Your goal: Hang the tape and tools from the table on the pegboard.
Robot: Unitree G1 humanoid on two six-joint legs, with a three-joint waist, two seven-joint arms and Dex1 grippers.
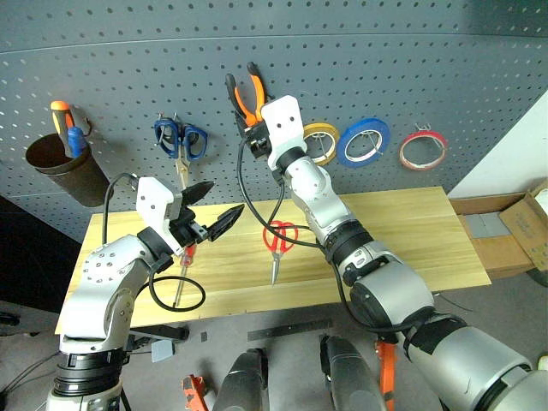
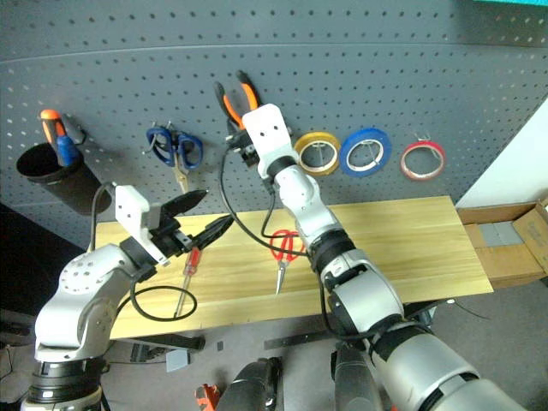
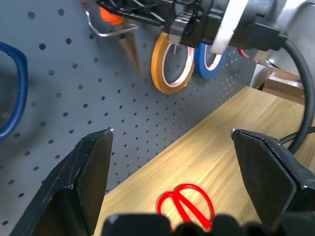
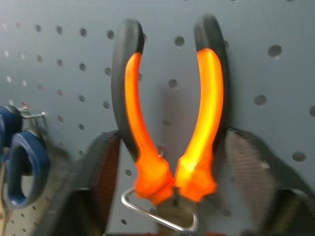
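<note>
1. Left gripper [image 1: 211, 211] hovered over the tabletop [image 1: 402, 231], fingers spread, empty.
2. Right wrist view showed right fingers [image 4: 251, 177] spread beside hooked pliers [image 4: 170, 118] on the pegboard [image 1: 342, 68].
3. Red tape [image 1: 422, 150] hung; scissors [image 1: 279, 237] and screwdriver [image 1: 181, 272] lay below.

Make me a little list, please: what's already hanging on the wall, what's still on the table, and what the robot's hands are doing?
on pegboard: pliers on a hook, red tape, yellow roll, blue roll, blue scissors
on table: red scissors, screwdriver
right gripper: open, fingers either side of the pliers
left gripper: open, above the table, holding nothing
left to hang: red scissors, screwdriver
</note>
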